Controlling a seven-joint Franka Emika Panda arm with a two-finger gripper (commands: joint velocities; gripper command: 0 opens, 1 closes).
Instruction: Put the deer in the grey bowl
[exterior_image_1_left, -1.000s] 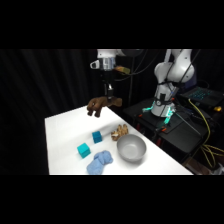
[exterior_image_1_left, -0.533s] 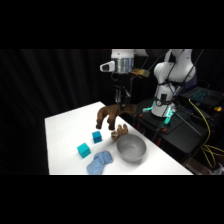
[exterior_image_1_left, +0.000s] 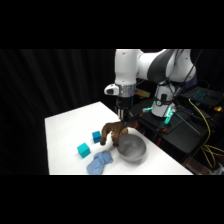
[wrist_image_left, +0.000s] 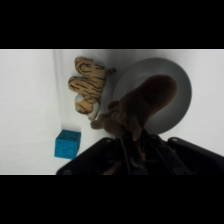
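Observation:
The dark brown deer (exterior_image_1_left: 114, 133) hangs from my gripper (exterior_image_1_left: 123, 125), which is shut on it, its legs dangling just above the table. It sits over the left rim of the grey bowl (exterior_image_1_left: 132, 149). In the wrist view the deer (wrist_image_left: 144, 106) droops from the gripper (wrist_image_left: 131, 146) and covers the left and middle of the grey bowl (wrist_image_left: 183, 84), which lies right below it.
A tan striped plush toy (wrist_image_left: 88, 86) lies against the bowl's side. Two teal cubes (exterior_image_1_left: 96, 136) (exterior_image_1_left: 83, 149) and a blue cloth (exterior_image_1_left: 100, 161) sit left of the bowl. One teal cube (wrist_image_left: 67, 144) shows in the wrist view. Black equipment with cables (exterior_image_1_left: 175, 127) stands beyond the table's right edge.
The arm has carried the deer to the right and down, from above the table's middle to over the bowl's left rim.

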